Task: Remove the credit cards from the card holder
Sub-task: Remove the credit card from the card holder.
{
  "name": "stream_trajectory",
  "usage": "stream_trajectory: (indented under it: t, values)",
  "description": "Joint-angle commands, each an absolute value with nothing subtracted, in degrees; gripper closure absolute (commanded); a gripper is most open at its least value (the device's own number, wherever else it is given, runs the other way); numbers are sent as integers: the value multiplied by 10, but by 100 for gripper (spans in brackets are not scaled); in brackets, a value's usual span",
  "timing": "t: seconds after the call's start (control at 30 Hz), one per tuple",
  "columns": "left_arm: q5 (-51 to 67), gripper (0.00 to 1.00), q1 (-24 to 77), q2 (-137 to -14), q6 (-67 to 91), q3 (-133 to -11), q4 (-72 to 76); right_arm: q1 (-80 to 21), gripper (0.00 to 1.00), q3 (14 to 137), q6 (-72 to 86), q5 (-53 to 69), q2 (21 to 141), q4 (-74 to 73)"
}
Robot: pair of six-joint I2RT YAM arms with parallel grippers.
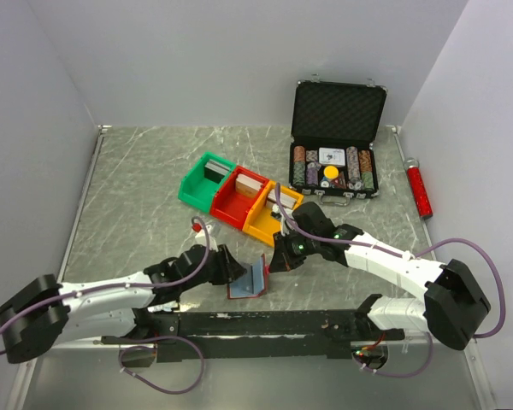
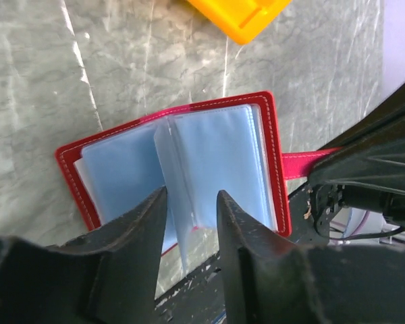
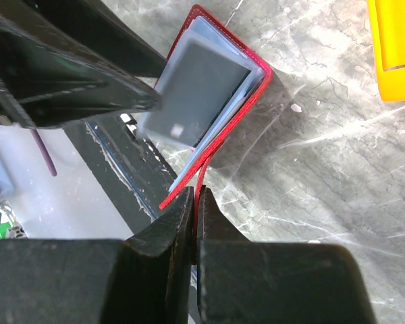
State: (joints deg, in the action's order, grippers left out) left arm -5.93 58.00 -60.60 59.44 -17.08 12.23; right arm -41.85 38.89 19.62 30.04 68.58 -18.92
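Your left gripper [image 2: 191,196] has its fingers parted, with a clear sleeve leaf [image 2: 172,175] standing between them, not yet pinched. The card holder [image 1: 248,282] sits open near the front edge of the table [image 1: 137,196], between the two arms, with the credit cards [image 2: 223,152] tucked in its sleeves. Expect the cards to be light, stiff and slick, and the sleeves floppy. Take a card by whatever edge pokes out, not by the plastic, or the whole wallet will likely lift. Your right gripper [image 3: 196,202] is clamped on the red strap tab [image 2: 304,162], anchoring the holder
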Motion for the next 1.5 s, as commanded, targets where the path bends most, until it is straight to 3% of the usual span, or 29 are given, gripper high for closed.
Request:
stream_trajectory:
  t: [0.0, 0.33, 0.7, 0.77, 0.9, 1.03, 1.17, 1.47]
  values:
    - [-95, 58, 583, -550, 592, -168, 64, -416, 100, 395, 192, 302, 670, -185]
    - [-80, 59, 583, -549, 593, -174, 86, -416, 100, 393, 194, 304, 673, -181]
    - [-52, 65, 583, -697, 591, -205, 143, -416, 100, 378, 197, 266, 656, -201]
    - [-52, 67, 583, -707, 595, -200, 149, -416, 91, 379, 195, 237, 644, -220]
    - [-58, 68, 583, -706, 596, -196, 147, -416, 61, 387, 190, 196, 614, -264]
    - [-63, 68, 583, -694, 595, -196, 141, -416, 53, 408, 191, 171, 574, -293]
    - [-66, 69, 583, -679, 595, -194, 136, -423, 53, 431, 198, 206, 556, -280]
    - [-68, 68, 583, -616, 597, -190, 125, -472, 71, 439, 238, 293, 668, -156]
